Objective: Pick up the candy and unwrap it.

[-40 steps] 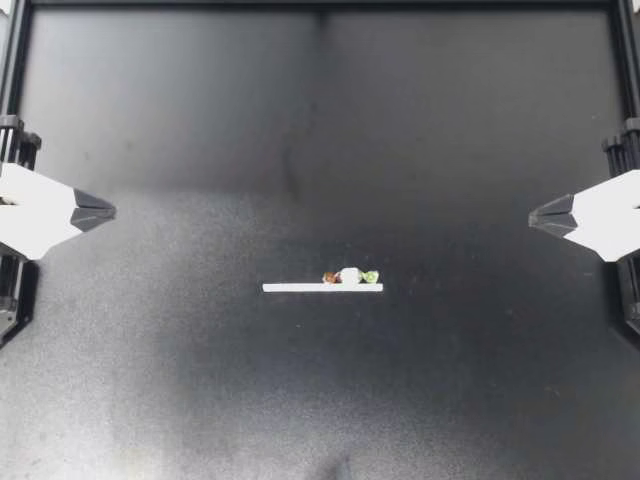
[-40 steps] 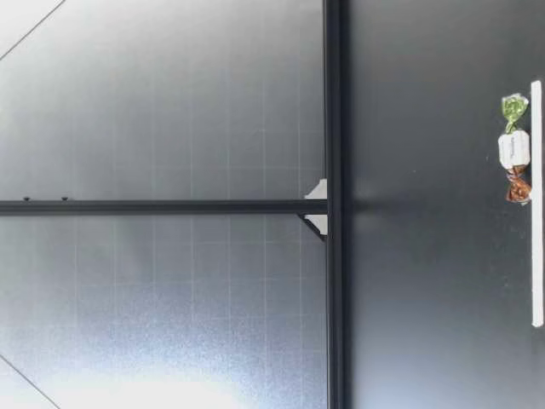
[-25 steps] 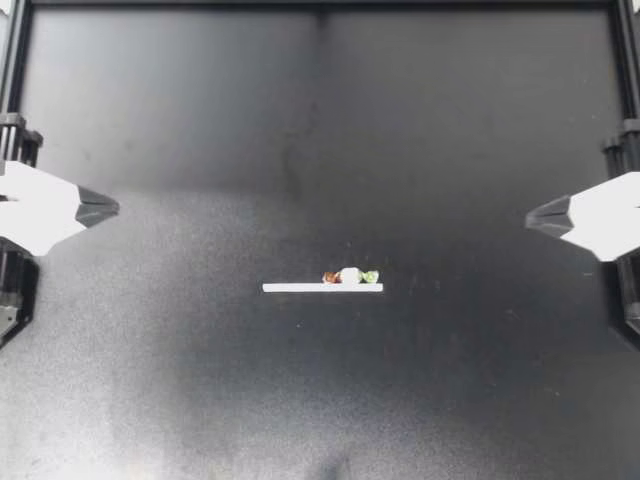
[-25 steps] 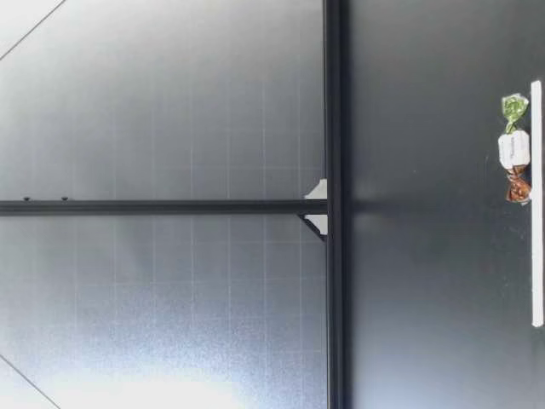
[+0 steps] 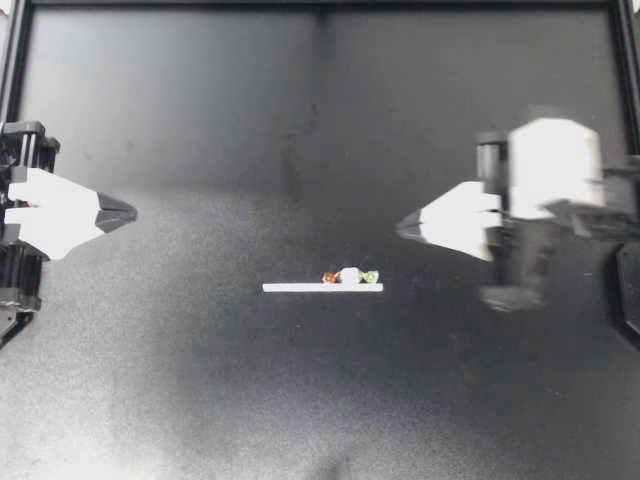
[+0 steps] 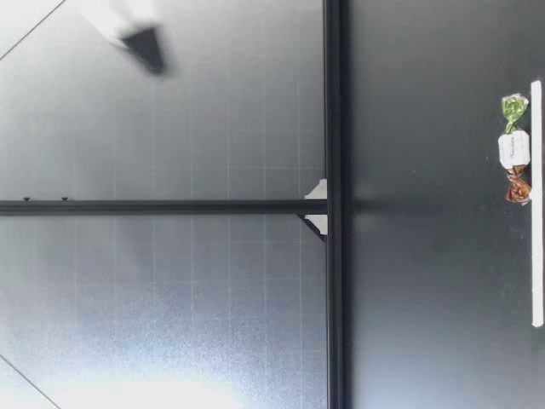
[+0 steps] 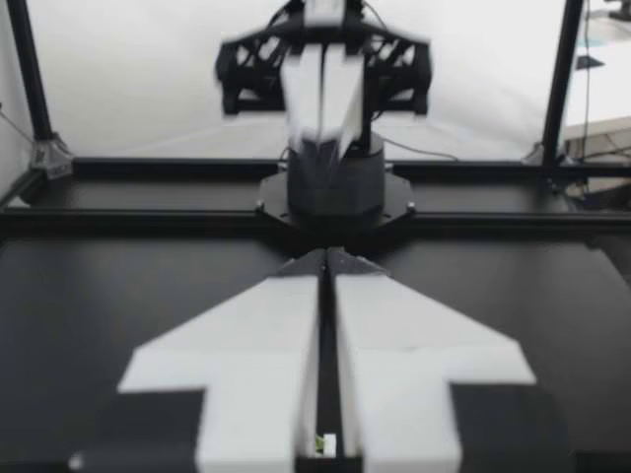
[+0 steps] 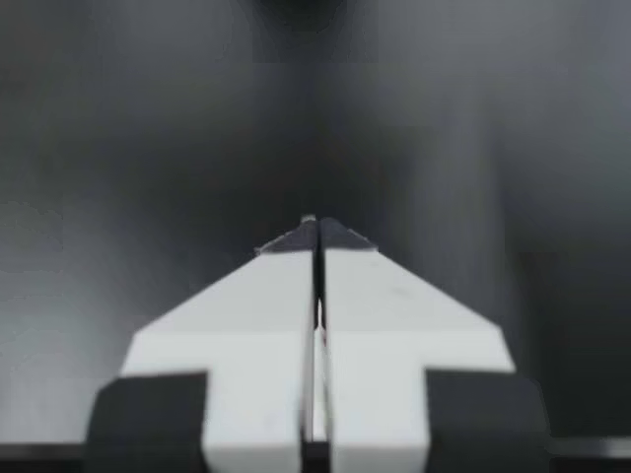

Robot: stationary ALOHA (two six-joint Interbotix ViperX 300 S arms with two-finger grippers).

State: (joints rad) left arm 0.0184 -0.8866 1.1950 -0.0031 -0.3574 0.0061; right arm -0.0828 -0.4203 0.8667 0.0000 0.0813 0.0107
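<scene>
Since the earlier frames my right gripper [image 5: 402, 228] has swung in from the table's right edge toward the middle, while my left gripper [image 5: 132, 212] has crept only slightly inward from the left edge. Nearest the low camera lies a thin white strip [image 5: 300, 288], flat on the black table [image 5: 300, 400]. Just behind it, against its far side and toward its right end, lies the candy [image 5: 349, 276], wrapped: a white middle, a brown twist toward my left arm and a green twist toward my right. The low view agrees: the candy [image 6: 513, 150] rests on the table directly behind the strip [image 6: 536, 256]. Farther back, my right gripper's tip sits beyond the candy and off to its right, apart from it; its wrist view shows the two white fingers [image 8: 394, 325] pressed together with nothing between them. My left gripper is well apart from the candy on the other side, its jaws likewise together in its wrist view; a tiny green and white speck [image 7: 322, 445] shows through the hairline slit between them, possibly the candy. Across the table in that view my right gripper [image 7: 320, 99] faces back, blurred. High above the table in the low view hangs a blurred gripper [image 6: 143, 44], and at the table's far edge runs a black frame rail [image 6: 332, 102]
</scene>
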